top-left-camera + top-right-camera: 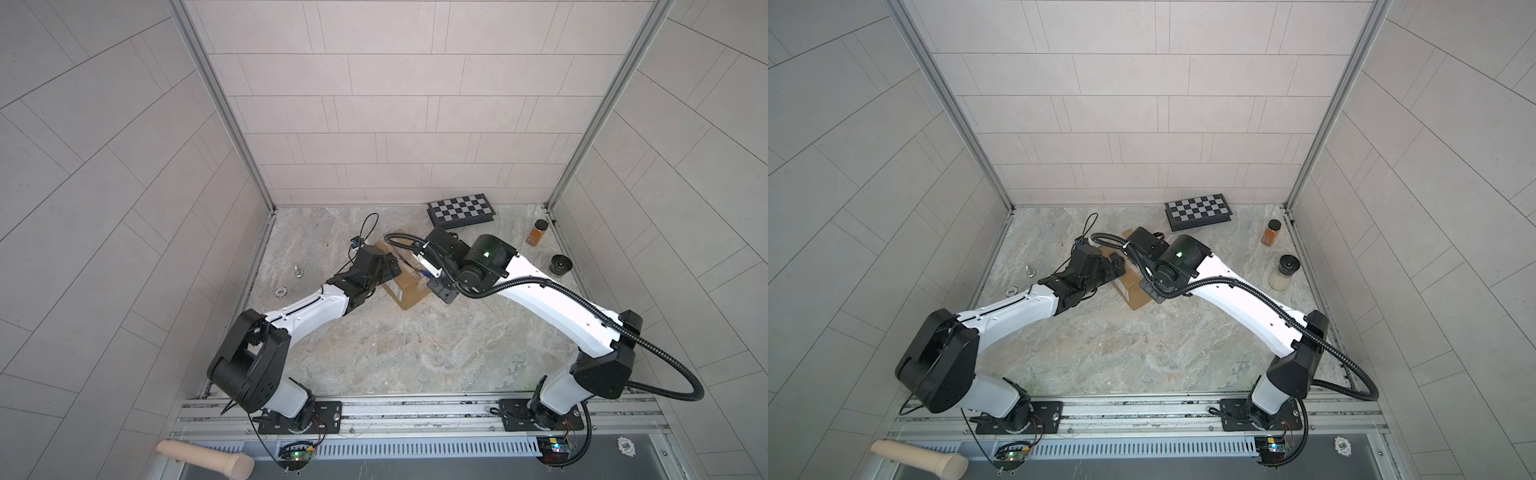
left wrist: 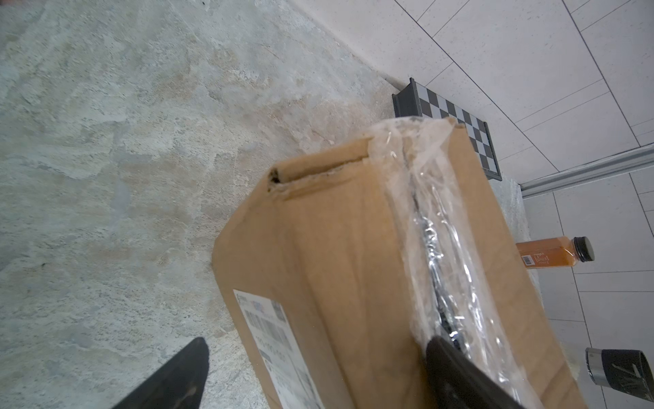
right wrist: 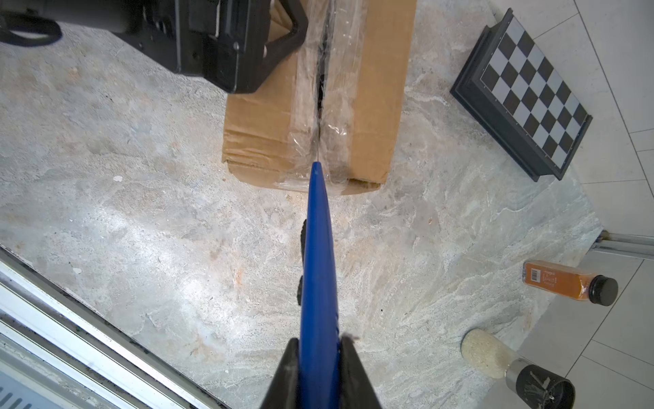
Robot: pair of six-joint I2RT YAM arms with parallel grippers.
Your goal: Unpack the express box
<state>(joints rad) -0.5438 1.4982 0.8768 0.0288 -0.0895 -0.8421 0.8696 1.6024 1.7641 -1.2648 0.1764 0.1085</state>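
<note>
Left wrist view: my left end effector (image 2: 318, 339) stands wide open astride one long top edge of the express box (image 2: 336, 240) and clamps nothing. One finger (image 2: 456, 375) lies over the crinkled clear tape (image 2: 424, 198) on the flap seam. The other finger (image 2: 173, 375) hangs above the table (image 2: 106, 141), beside the side of the box that carries a pale label (image 2: 272, 329). A dark line runs along the seam under the tape. Past the box's far end lies a checkered case (image 2: 456, 117), and an orange bottle (image 2: 545, 256) stands off to one side.

Right wrist view: my right end effector (image 3: 318, 345) is closed on a blue cutter (image 3: 316, 265), held edge-on between its two fingers. The cutter's thin blade meets the taped seam at the near end of the box. My left end effector sits at the box's left side. The checkered case, the orange bottle and a jar of pale grains (image 3: 492, 350) stand well apart from the box.

Top views: in both top views the express box (image 1: 409, 291) (image 1: 1136, 293) lies on the table toward the back, near the middle. My left end effector is at its left side, and my right arm (image 1: 536, 303) reaches over it from the right, hiding much of its top. The checkered case lies behind it by the back wall (image 1: 395, 124). A small metal piece (image 1: 298, 271) and a round chip (image 1: 281, 292) lie near the table's left edge.
</note>
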